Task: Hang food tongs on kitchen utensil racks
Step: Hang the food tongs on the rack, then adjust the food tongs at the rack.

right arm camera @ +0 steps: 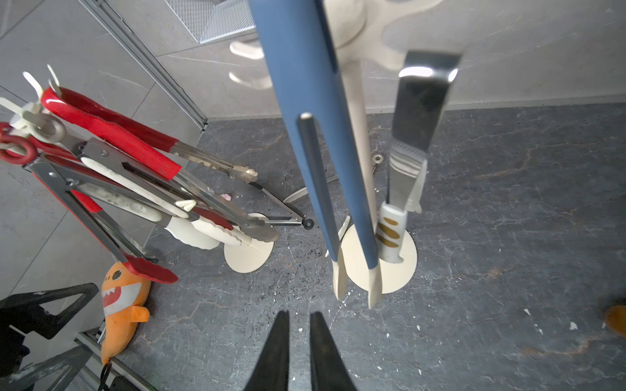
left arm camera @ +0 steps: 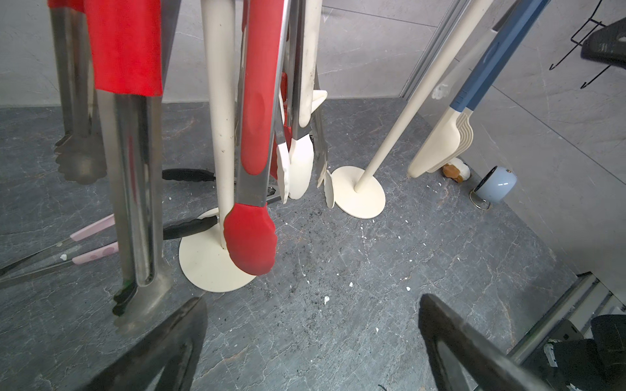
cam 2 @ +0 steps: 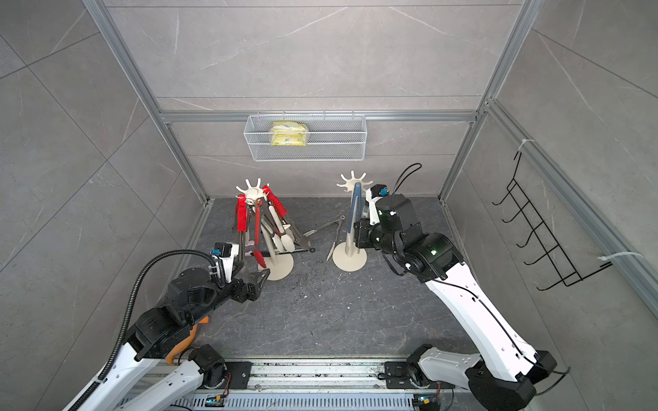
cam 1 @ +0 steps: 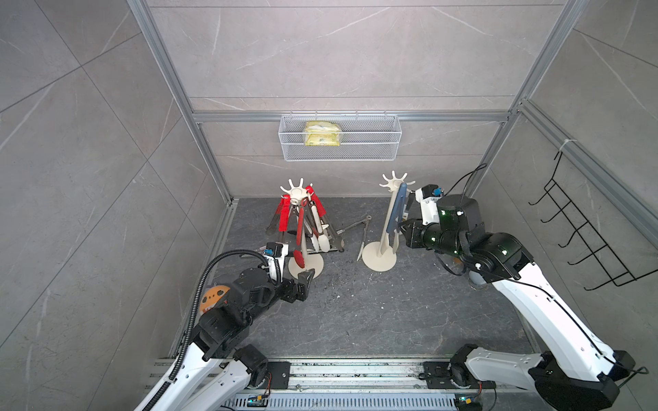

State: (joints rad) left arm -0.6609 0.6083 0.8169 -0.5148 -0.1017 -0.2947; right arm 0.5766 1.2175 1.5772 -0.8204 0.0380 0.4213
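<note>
Two cream utensil racks stand on the dark floor. The left rack carries several food tongs, among them red-handled ones and cream-tipped ones. On the right rack hang blue-grey tongs and a steel pair. Bare metal tongs lie on the floor between the racks. Pink-tipped tongs and black-tipped tongs lie by the left rack's base. My left gripper is open and empty in front of that base. My right gripper is almost shut, empty, beside the blue-grey tongs.
A white wire basket with a yellow pack hangs on the back wall. A black wire hook rack is fixed to the right wall. An orange shark toy lies at the left edge, and a pale blue mug lies near the right wall.
</note>
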